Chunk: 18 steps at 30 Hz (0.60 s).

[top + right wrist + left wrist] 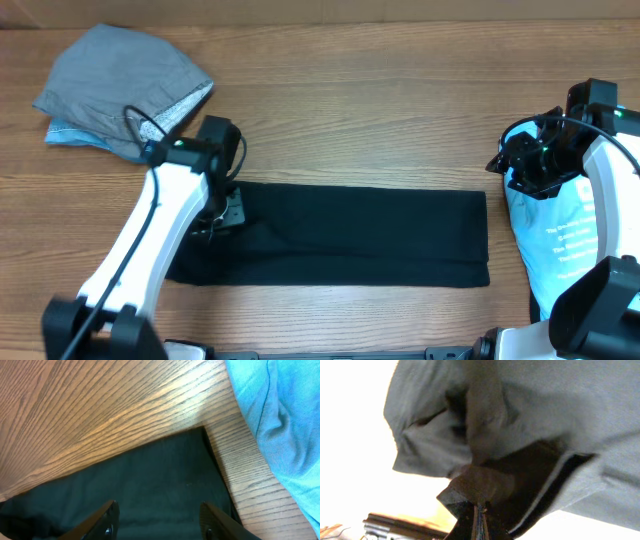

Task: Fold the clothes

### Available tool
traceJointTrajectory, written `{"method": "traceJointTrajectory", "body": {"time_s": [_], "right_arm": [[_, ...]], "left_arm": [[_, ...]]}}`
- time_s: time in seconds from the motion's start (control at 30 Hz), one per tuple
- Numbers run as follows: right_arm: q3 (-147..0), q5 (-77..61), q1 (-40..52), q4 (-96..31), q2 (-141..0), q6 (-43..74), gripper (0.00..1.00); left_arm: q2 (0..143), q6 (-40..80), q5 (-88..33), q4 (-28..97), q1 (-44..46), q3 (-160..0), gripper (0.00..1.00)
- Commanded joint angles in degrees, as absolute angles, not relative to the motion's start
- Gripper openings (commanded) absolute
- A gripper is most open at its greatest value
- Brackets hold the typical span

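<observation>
Left end effector (478,508) pinched, right one (159,521) parted.

A wooden table (400,110) is filling the overhead frame, its grain running left to right. Light is glaring off the wood at the upper centre of the right wrist view and bleaching the left wrist view's left side white.

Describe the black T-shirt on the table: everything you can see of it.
The black T-shirt is plain, matte, cotton-looking cloth, folded into a long flat band lying crosswise on the wooden table. Its right end is square and neat. Its left end is bunched, pinched in the left jaws, which are shut on it. The right jaws stand open over its far right corner, not touching it. A light blue T-shirt lies just beyond that end, not touching.
</observation>
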<state>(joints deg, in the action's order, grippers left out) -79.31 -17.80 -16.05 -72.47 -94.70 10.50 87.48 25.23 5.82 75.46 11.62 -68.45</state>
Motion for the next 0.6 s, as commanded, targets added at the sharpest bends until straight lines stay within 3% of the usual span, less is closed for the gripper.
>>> {"method": "traceJointTrajectory", "body": {"time_s": [0.0,0.4,0.57], "right_arm": [[-80.5,-18.1,-16.2,-72.2,-93.9,10.4,0.55],[-80.5,-18.1,-16.2,-72.3,-93.9,10.4,0.55],[-80.5,-18.1,-16.2,-72.3,-93.9,10.4,0.55]], "left_arm": [[85.3,28.2,6.5,78.0,11.6,-69.3,0.04],[86.0,31.3,-3.0,82.8,11.7,-61.2,0.04],[86.0,31.2,-7.4,80.8,11.7,-56.6,0.14]]}}
